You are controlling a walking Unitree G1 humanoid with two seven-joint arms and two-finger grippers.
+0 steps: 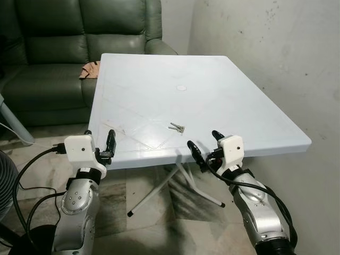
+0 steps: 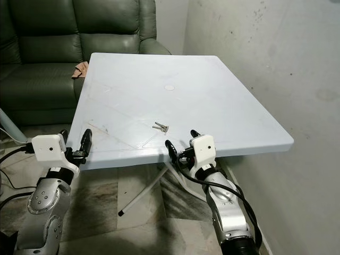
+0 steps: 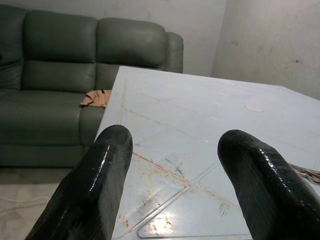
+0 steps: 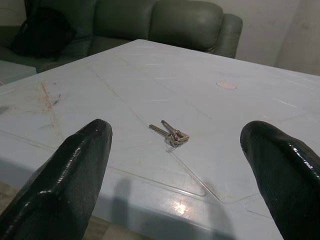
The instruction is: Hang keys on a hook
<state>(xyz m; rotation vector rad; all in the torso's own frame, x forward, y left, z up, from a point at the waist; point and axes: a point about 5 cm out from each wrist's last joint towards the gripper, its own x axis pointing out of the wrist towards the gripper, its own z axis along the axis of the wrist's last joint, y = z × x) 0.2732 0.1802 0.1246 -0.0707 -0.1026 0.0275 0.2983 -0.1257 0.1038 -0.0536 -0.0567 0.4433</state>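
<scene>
A small bunch of metal keys (image 1: 177, 127) lies on the pale blue plastic table (image 1: 212, 95), near its front edge; the right wrist view has the keys (image 4: 170, 133) flat on the tabletop ahead of the fingers. My right gripper (image 1: 204, 145) is open at the table's front edge, a short way in front of and right of the keys. My left gripper (image 1: 100, 140) is open too, raised at the table's front left corner, well left of the keys. Nothing sits between either pair of fingers.
A dark green leather sofa (image 1: 64, 48) stands behind the table, with an orange cloth (image 1: 90, 69) on its seat. A grey plastered wall (image 1: 276, 58) runs close along the table's right side. Folding table legs (image 1: 175, 186) and black cables (image 1: 26, 175) lie on the tiled floor.
</scene>
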